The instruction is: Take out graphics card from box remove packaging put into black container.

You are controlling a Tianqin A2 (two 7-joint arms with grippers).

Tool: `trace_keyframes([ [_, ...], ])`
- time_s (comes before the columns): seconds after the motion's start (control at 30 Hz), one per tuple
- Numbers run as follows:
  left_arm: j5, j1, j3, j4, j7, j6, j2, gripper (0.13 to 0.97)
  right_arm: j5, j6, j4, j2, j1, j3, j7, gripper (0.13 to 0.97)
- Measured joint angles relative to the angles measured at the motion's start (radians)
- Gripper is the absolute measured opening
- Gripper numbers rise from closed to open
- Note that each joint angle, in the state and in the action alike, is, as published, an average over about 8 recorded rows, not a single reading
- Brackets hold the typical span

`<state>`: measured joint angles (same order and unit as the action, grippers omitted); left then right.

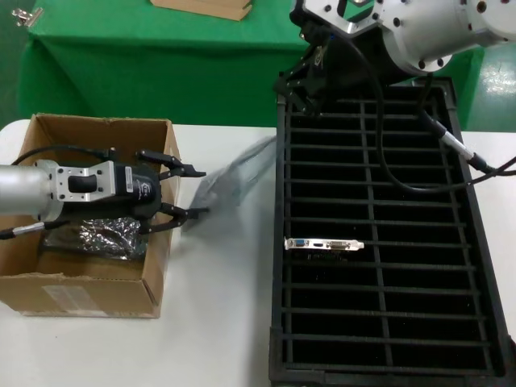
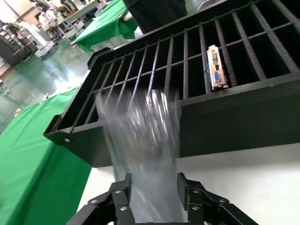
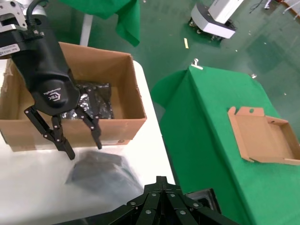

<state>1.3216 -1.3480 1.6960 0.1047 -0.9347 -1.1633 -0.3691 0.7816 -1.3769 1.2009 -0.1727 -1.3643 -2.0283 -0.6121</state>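
Left gripper [image 1: 192,193] sits over the box [image 1: 157,278] rim on the side facing the black container [image 1: 476,266]. Fingers partly open, nothing pinched. The empty packaging [image 1: 234,179], motion-blurred, is just past the fingertips [image 1: 197,172], between box and container; contact with them cannot be resolved. In the left wrist view the bag [image 2: 140,140] streaks up between the two open fingers [image 2: 119,201].

Another shiny bagged item [image 1: 93,236] lies inside the box, under the left gripper.

Graphics card [image 1: 324,243] stands in a slot of the container's box-side column, about midway along, silver bracket up.

Right gripper [image 1: 302,95] hovers over the container's far corner, fingers pressed together, holding nothing.
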Motion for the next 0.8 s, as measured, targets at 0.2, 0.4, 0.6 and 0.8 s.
trace_keyframes([
  [0.2,0.013,0.076,0.007,0.167,0.081,-0.048,-0.023,0.412,0.002,-0.015,0.016,0.004,0.010,0.000,-0.004,0.139],
  [0.4,0.059,0.152,-0.010,0.348,0.168,-0.091,-0.057,0.546,0.003,-0.026,0.031,0.005,0.018,0.002,-0.009,0.155],
  [0.6,0.144,0.196,-0.068,0.467,0.216,-0.111,-0.082,0.672,0.002,-0.032,0.048,0.002,0.024,0.006,-0.017,0.210],
  [0.8,0.262,0.221,-0.159,0.533,0.227,-0.129,-0.093,0.806,0.000,-0.024,0.066,-0.001,0.027,0.014,-0.026,0.282],
])
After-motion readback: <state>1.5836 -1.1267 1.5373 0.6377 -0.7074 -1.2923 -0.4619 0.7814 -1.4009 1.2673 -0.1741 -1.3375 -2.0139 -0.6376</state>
